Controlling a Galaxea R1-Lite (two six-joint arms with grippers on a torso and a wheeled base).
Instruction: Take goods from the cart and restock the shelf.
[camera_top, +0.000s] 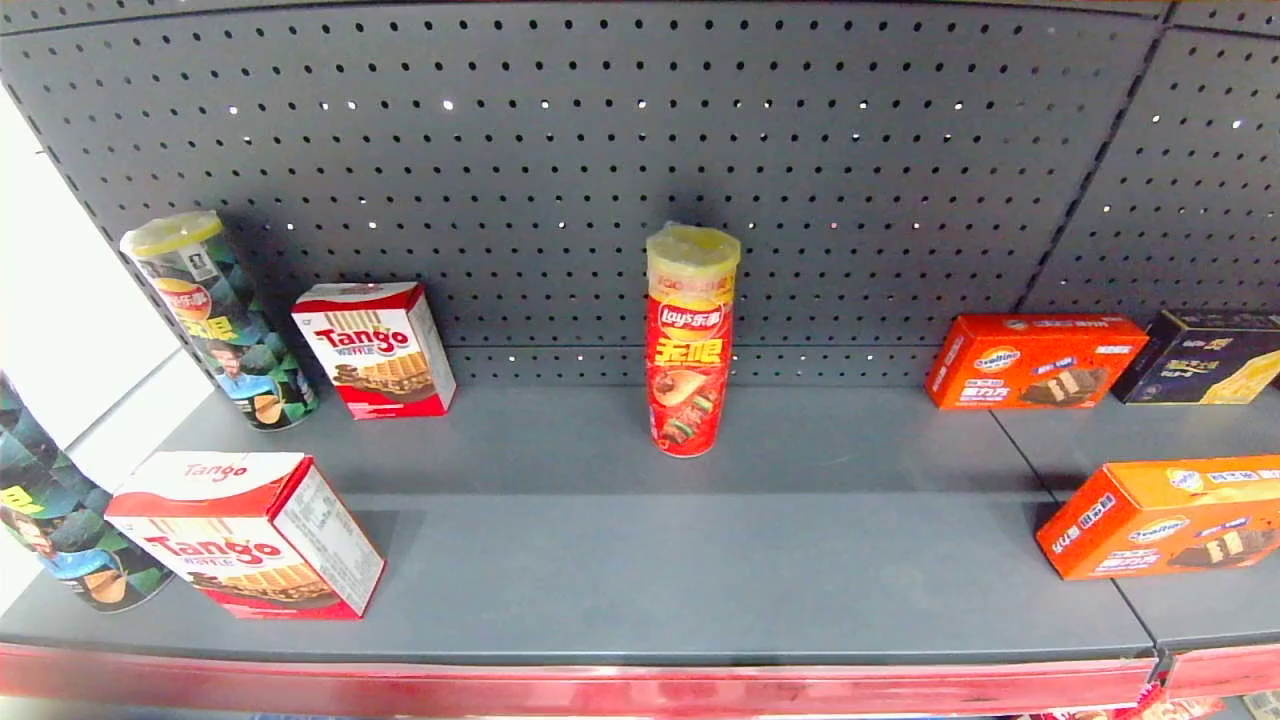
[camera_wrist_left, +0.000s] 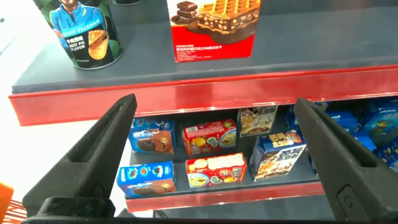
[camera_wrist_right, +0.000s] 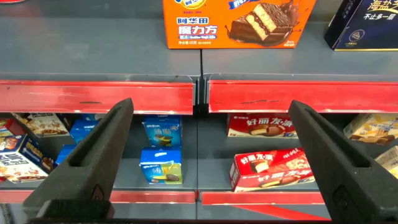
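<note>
Shelf (camera_top: 640, 560) in the head view carries a red can (camera_top: 690, 345) upright mid-row, probably light, stiff and slick, best taken round its middle; in the left wrist view the left gripper (camera_wrist_left: 214, 106) gapes empty before the shelf's red lip, and the right gripper (camera_wrist_right: 211, 107) likewise in its own view.

Print on red can (camera_top: 688, 350), red-white box (camera_top: 375, 350)

I see a red chip can (camera_top: 690, 345) upright on the shelf (camera_top: 700, 570), wafer boxes (camera_top: 375, 350) and dark cans (camera_top: 225, 325) left, orange boxes (camera_top: 1035, 360) right.
</note>
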